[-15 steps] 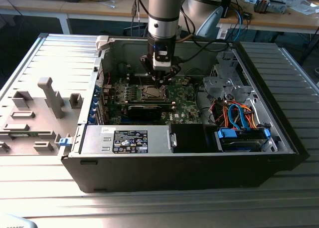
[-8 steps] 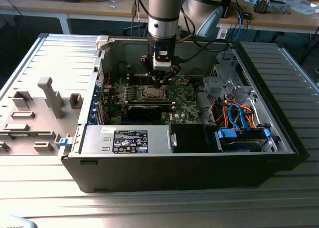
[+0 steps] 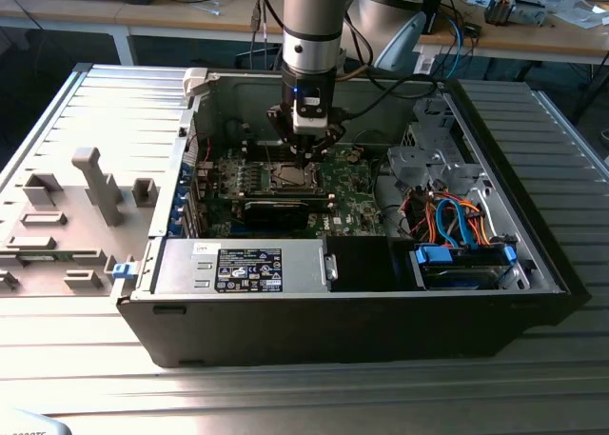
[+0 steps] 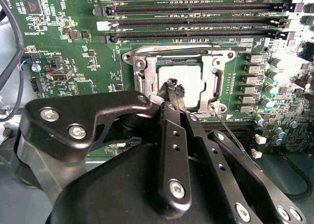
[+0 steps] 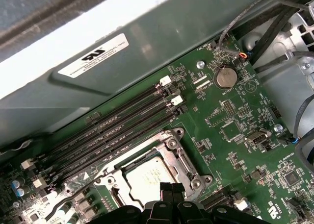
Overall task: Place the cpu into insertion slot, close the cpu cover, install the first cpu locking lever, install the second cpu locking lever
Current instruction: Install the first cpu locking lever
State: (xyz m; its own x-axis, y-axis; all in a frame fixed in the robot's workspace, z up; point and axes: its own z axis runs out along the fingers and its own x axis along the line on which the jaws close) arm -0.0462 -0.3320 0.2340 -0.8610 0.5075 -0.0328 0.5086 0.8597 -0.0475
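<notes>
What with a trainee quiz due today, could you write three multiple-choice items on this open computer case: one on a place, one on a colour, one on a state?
1. In the exterior view, the gripper is above:
A) the power-supply box
B) the insertion slot
C) the grey tray outside the case

2. The circuit board is:
A) green
B) red
C) white

3. The cpu is:
A) gripped in mid-air
B) lying on the power-supply box
C) seated in the insertion slot

Answers:
1. B, since the arm stands right over the socket.
2. A, since the board is green in both wrist views.
3. C, since its silver face shows through the window of the cpu cover.
</notes>
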